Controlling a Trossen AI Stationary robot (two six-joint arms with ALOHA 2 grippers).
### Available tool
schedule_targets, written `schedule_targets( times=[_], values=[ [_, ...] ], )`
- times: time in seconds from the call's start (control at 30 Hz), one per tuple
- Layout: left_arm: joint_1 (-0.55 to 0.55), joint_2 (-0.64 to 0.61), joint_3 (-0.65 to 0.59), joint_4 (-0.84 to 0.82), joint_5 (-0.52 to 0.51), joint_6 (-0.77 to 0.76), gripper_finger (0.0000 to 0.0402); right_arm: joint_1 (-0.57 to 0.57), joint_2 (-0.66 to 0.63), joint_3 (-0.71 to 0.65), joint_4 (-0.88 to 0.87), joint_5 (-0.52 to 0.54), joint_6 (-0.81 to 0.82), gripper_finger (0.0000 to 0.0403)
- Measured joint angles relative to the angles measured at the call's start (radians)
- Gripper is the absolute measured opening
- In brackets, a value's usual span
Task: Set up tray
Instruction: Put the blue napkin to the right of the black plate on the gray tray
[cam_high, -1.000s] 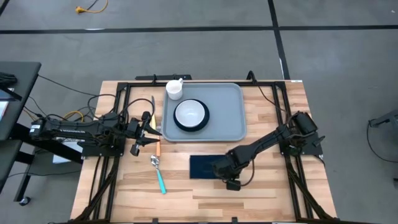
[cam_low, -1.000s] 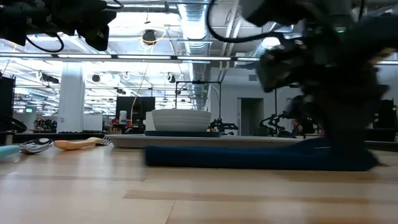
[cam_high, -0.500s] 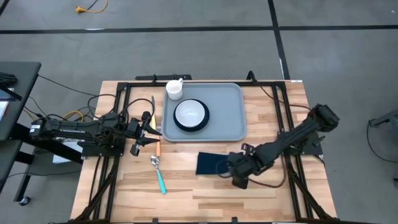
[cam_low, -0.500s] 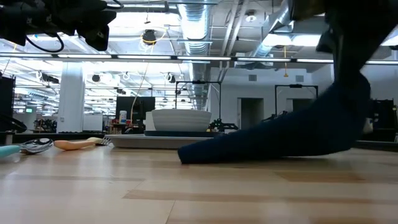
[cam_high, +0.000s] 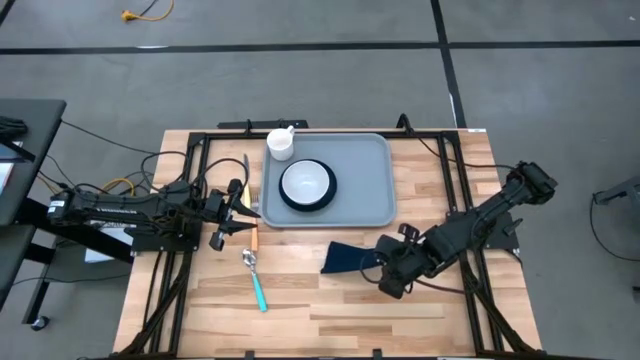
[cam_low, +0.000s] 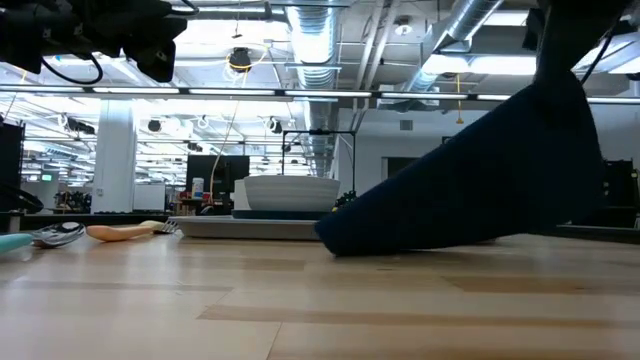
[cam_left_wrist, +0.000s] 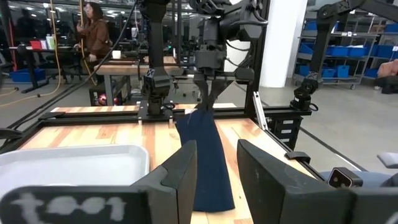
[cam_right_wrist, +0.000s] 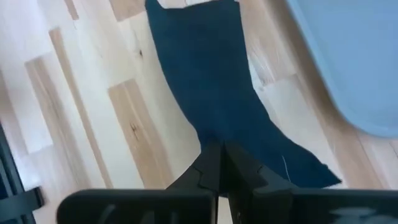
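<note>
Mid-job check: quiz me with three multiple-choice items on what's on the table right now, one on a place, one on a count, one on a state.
1. Where is the white bowl?
A. on the plate in the tray
B. on bare wood
C. on the napkin

2. How many utensils lie on the wood left of the tray?
A. none
B. three
C. six

3. What state is the napkin in?
A. flat inside the tray
B. one end lifted by the right gripper
C. held by the left gripper

Answers: 1 A, the bowl sits on the dark plate. 2 B, fork, orange-handled piece, teal spoon. 3 B, the fingers pinch it, the far end trails on wood.
</note>
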Motion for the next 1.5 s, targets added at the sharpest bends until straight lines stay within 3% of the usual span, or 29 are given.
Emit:
schedule_targets(
  times=[0.57,0.9,1.13,1.5],
  values=[
    [0.0,0.0,0.0,-0.005,0.0,-0.012,0.0105,0.226,0.011,0.305,-0.308,0.05,0.296,0.0],
    [0.0,0.0,0.0,-0.004,0.0,-0.024,0.0105,0.289,0.011,0.352,-0.544,-0.09,0.479,0.0],
    [0.0,0.0,0.0,-0.004,0.0,-0.024,0.0105,0.17,0.011,0.352,-0.579,-0.083,0.362,0.0],
    [0.0,0.0,0.0,-0.01,0.0,-0.024,0.0105,-0.163,0.051,0.35,-0.571,-0.076,-0.016,0.0]
  ],
)
